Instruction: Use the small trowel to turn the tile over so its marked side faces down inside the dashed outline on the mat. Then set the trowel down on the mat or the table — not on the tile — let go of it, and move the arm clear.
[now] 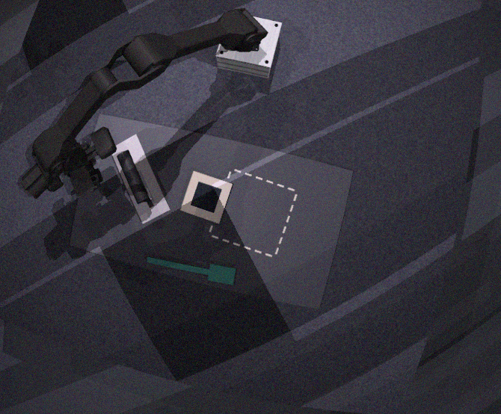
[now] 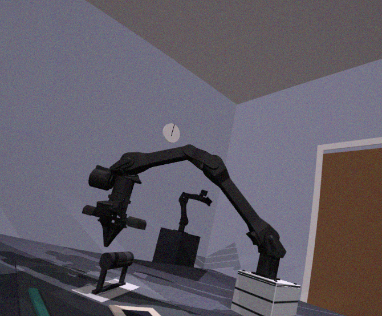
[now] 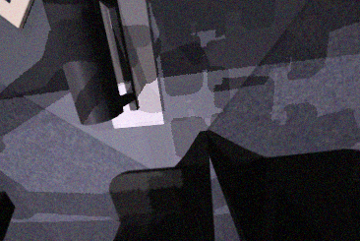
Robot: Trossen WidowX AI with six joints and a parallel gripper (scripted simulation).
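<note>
The cream tile (image 1: 206,196) (image 2: 116,310) (image 3: 20,16) lies flat with its dark square facing up, overlapping the left side of the dashed outline (image 1: 295,194). A white plate (image 1: 128,143) (image 2: 127,285) (image 3: 143,118) with a raised black bar handle (image 1: 132,175) (image 2: 116,259) (image 3: 89,68) stands left of the tile. A green flat-bladed tool (image 1: 221,273) (image 2: 38,302) lies below the tile in the top view. Which of these two tools is the trowel is not certain. My gripper (image 2: 106,244) (image 3: 205,136) is shut and empty, above and beside the black handle. Its fingertips are hidden in the top view.
The grey mat (image 1: 321,223) lies under the tile and the white plate. My arm reaches over from its white base (image 1: 244,66) (image 2: 255,297) at the top of the top view. Another small arm on a dark box (image 2: 175,248) stands in the background.
</note>
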